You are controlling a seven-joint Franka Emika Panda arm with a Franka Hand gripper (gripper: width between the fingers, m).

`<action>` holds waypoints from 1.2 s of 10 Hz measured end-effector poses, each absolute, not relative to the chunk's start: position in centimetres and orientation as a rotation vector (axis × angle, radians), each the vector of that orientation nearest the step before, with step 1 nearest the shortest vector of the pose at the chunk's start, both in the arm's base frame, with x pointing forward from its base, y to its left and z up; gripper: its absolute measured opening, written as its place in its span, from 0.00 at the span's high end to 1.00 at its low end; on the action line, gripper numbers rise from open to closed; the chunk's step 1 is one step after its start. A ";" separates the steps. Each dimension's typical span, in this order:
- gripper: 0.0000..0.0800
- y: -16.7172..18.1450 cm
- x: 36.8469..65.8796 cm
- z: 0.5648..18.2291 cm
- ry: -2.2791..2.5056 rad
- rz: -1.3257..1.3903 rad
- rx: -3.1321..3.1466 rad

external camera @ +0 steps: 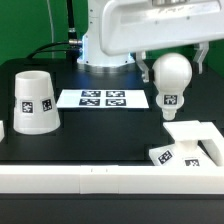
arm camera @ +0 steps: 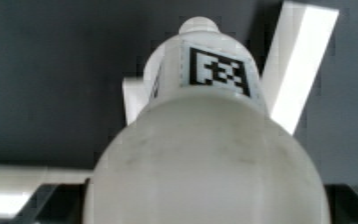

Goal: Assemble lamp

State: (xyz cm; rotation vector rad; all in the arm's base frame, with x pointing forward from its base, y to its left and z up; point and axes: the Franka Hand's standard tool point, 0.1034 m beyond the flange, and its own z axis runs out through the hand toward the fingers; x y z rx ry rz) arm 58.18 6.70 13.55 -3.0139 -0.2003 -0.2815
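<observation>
My gripper [external camera: 172, 68] is shut on the round-headed bulb [external camera: 170, 80] and holds it upright, stem down, just above the table. The low square base [external camera: 193, 140] lies right below and in front of it, at the exterior view's right, a tag on its near side. The tapered shade [external camera: 34, 102] stands mouth down at the exterior view's left, far from the gripper. In the wrist view the bulb [arm camera: 202, 150] fills the middle, its tag facing the camera; dark fingers [arm camera: 51, 200] flank its head, with the gripper [arm camera: 202, 208] closed around it.
The marker board [external camera: 102, 98] lies flat between the shade and the bulb. A long white rail [external camera: 90, 180] runs along the table's front edge and meets the base. The arm's body [external camera: 110, 30] stands at the back. A white strip [arm camera: 300, 60] shows past the bulb.
</observation>
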 end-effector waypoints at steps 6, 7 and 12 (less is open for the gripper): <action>0.28 6.7 59.8 15.7 -0.199 -0.434 -3.008; 0.28 6.8 59.9 15.8 -0.213 -0.437 -3.010; 0.28 8.3 61.8 17.2 -0.420 -0.508 -3.024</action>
